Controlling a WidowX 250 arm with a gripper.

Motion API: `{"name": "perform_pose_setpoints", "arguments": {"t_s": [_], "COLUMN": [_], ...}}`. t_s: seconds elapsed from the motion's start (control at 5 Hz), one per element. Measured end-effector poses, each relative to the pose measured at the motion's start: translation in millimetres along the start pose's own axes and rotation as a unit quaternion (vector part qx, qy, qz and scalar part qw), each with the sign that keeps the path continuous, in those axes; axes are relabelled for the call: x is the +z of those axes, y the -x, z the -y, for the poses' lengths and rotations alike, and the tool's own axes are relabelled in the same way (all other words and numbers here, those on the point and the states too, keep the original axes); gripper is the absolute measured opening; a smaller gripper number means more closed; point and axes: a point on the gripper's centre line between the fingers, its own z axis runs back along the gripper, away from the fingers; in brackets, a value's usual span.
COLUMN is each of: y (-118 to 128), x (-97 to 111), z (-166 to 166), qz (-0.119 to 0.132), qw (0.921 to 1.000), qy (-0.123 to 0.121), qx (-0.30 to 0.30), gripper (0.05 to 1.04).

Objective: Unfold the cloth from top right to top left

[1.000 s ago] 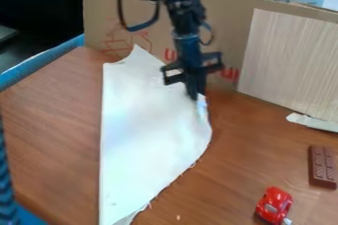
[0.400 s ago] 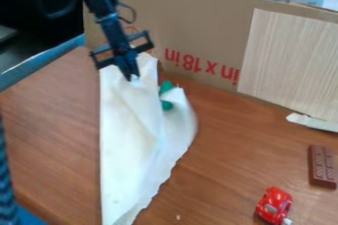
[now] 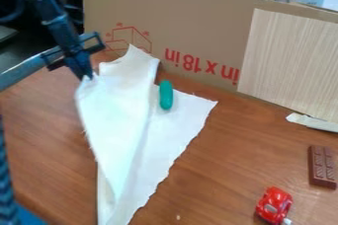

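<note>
At upper left, gripper (image 3: 86, 77): pinching cloth (image 3: 117, 101) by a corner.
Cloth: right part flat on worktop (image 3: 247, 145), left flap (image 3: 105, 125) raised at corner.
Green object (image 3: 165, 95): on cloth, beside fold.
Flap: thin pinch might slip, dropping it creased.

Looks fairly bright and evenly lit over the wooden tabletop (image 3: 231, 145). Shines palest on the white cloth (image 3: 122, 115), washing out much of its surface, with faint grey shading along the folds. Glints on the red car (image 3: 274, 203), with a small soft shadow at its lower left. Drops to near black in the upper-left background (image 3: 26, 46). Smears slightly along the cloth's left edge.
</note>
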Motion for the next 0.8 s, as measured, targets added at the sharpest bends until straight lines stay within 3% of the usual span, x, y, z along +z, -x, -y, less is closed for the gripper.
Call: {"name": "perform_pose_setpoints", "arguments": {"t_s": [0.4, 0.6, 0.8], "y": [-9, -12, -22], "x": [11, 8, 9], "z": [-61, -72, -86], "qz": [0.005, 0.021, 0.054], "qw": [0.9997, 0.9997, 0.9964], "qy": [0.021, 0.004, -0.040], "qx": [-0.012, 0.010, 0.052], "gripper": [0.051, 0.051, 0.051]}}
